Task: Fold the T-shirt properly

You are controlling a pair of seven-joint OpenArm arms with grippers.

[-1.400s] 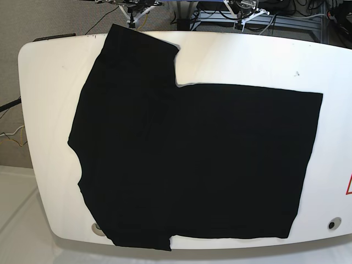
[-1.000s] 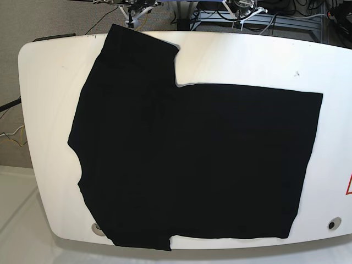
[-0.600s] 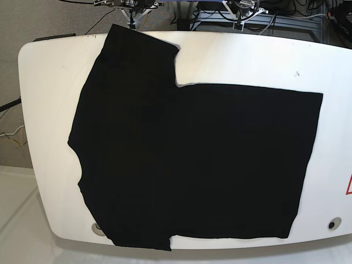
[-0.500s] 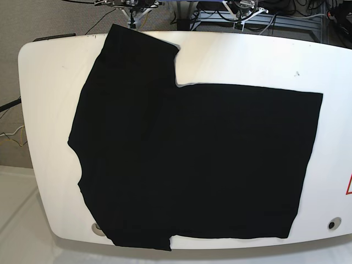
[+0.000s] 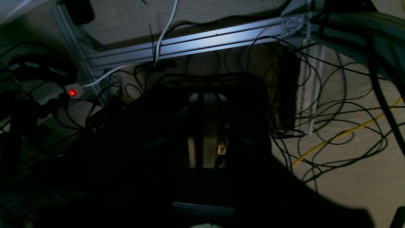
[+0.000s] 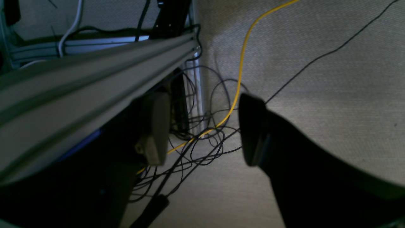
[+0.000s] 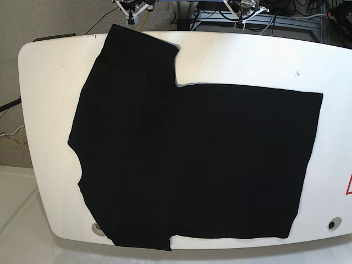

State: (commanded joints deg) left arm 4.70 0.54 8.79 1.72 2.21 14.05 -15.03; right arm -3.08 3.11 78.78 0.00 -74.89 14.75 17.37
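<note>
- Base: T-shirt [image 7: 181, 159] lies flat on the white table [image 7: 247, 60], covering most of it. One sleeve runs up to the far edge at top left; the other reaches the near edge at bottom left. Hem is a straight edge toward the right. Bare table shows at far right, along the top right and down the left side.
- Base: a small round hole [image 7: 333, 224] in the table near the bottom right corner, another [image 7: 97, 228] at bottom left, partly under the cloth. Red triangle mark [image 7: 348, 186] at the right edge.
- Base: neither gripper is over the table; only bits of rig and cables [image 7: 242, 11] show behind the far edge.
- Left wrist: very dark. Left gripper [image 5: 205, 148] is a black mass low in the frame; can't tell if its jaws are spread or closed. It points at the floor: aluminium rail [image 5: 190, 42], tangled black cables, a yellow cable [image 5: 345, 133], a red LED [image 5: 72, 92]. No shirt in this view.
- Right wrist: right gripper [image 6: 202, 129] spread wide, nothing between the fingers [image 6: 253, 129]. Carpet [image 6: 316, 63], yellow cable [image 6: 240, 72] and black cables below; a rail [image 6: 79, 76] crosses the left half. No shirt here either.
</note>
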